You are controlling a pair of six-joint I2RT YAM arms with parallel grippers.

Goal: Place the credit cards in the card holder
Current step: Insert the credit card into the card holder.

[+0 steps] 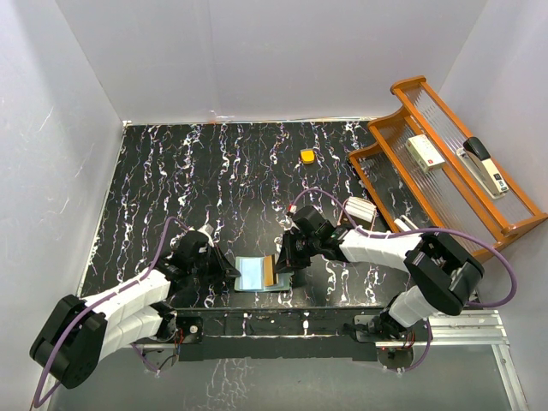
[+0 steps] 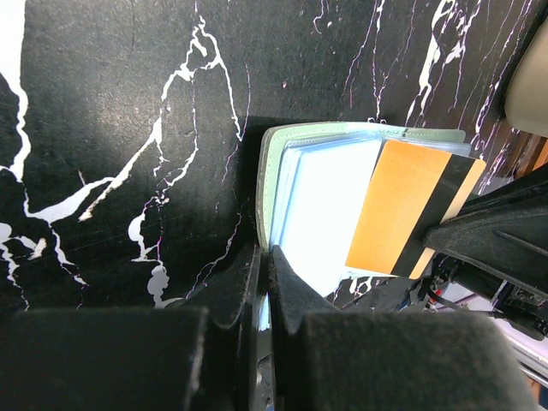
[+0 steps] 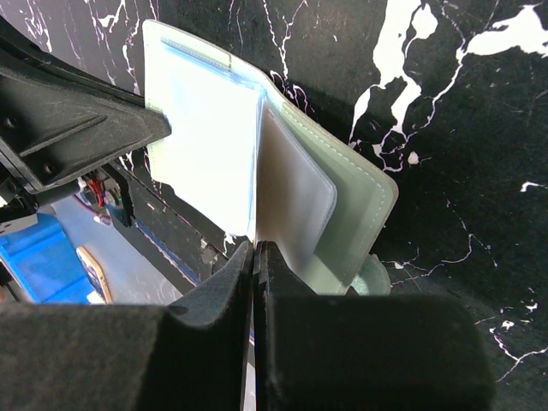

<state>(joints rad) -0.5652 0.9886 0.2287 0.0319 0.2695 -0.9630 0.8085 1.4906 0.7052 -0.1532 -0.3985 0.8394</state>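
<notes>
Top external view
- Card holder [image 1: 253, 274]: one, lying open on the black marbled table [image 1: 171, 171], at the near edge between the two arms.
- Credit card [image 1: 270, 271]: one seen, tan, lying across the holder's right half.
- Left gripper [image 1: 229, 268]: at the holder's left edge, touching it.
- Right gripper [image 1: 282, 261]: at the holder's right edge, over the card's outer end.
- Other things: one orange block [image 1: 306, 156] far back on the table, well apart from both grippers. One wooden rack [image 1: 514, 224] on the right carries one stapler [image 1: 484, 163].

Left wrist view
- Left gripper [image 2: 264, 274]: jaws almost together, a thin slit between them, pinching the near edge of the card holder [image 2: 267, 188].
- Credit card [image 2: 398, 201]: orange with a black stripe, tilted, its inner end over the holder's glossy clear pockets.
- Right gripper [image 2: 445, 240]: a dark finger lies on the card's striped end.

Right wrist view
- Right gripper [image 3: 255, 257]: jaws nearly closed on a thin sheet seen edge-on, in line with the fold of the card holder [image 3: 360, 197].
- Holder: open, with its pale green cover to the right and clear sleeves to the left.
- Grey-brown panel beside the fold: cannot tell whether it is a card or a sleeve.
- Left gripper [image 3: 145, 128]: touching the holder's far edge.
</notes>
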